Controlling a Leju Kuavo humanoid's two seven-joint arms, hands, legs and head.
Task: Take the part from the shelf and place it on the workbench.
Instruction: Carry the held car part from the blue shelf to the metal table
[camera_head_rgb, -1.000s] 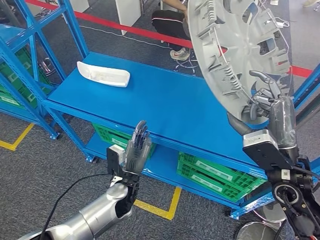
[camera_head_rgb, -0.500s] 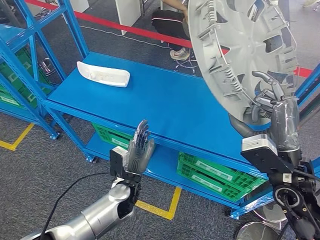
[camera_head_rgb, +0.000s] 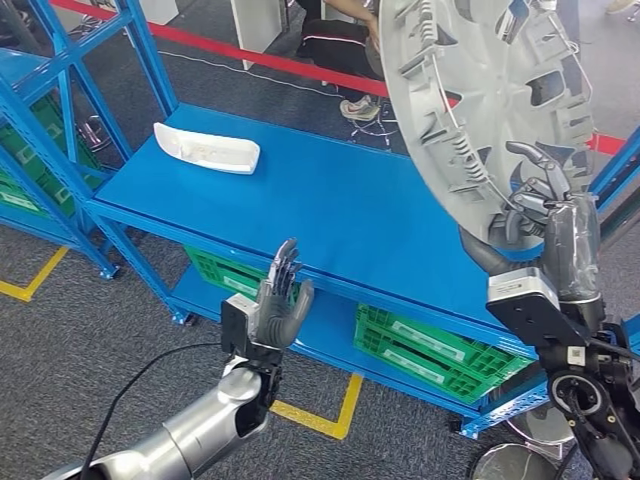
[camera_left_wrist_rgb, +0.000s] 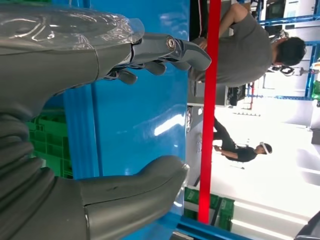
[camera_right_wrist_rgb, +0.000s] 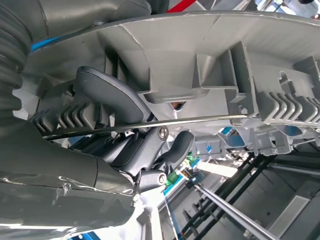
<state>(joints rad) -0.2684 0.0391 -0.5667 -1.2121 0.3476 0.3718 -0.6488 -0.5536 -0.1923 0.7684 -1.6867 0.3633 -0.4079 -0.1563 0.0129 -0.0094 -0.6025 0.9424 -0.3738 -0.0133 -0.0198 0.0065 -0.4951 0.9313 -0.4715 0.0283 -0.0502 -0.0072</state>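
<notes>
A large grey wheel cover (camera_head_rgb: 483, 95) hangs tilted above the right end of the blue workbench (camera_head_rgb: 332, 215), its ribbed back facing me. My right hand (camera_head_rgb: 532, 200) grips its lower rim, with fingers (camera_right_wrist_rgb: 109, 95) hooked over the ribs of the wheel cover (camera_right_wrist_rgb: 226, 65). My left hand (camera_head_rgb: 278, 300) is raised in front of the bench's front edge, fingers apart and holding nothing. The left wrist view shows that left hand (camera_left_wrist_rgb: 113, 125) with the blue bench top (camera_left_wrist_rgb: 143, 110) beyond it.
A white moulded part (camera_head_rgb: 207, 150) lies at the bench's far left. Green crates (camera_head_rgb: 423, 350) sit on the lower shelf. Blue shelving (camera_head_rgb: 53, 120) stands at the left. A person (camera_head_rgb: 340, 45) sits behind the bench near a red barrier tape (camera_head_rgb: 226, 50).
The wheel cover and my right hand have shifted slightly right and a little lower. My left hand has edged a little to the right.
</notes>
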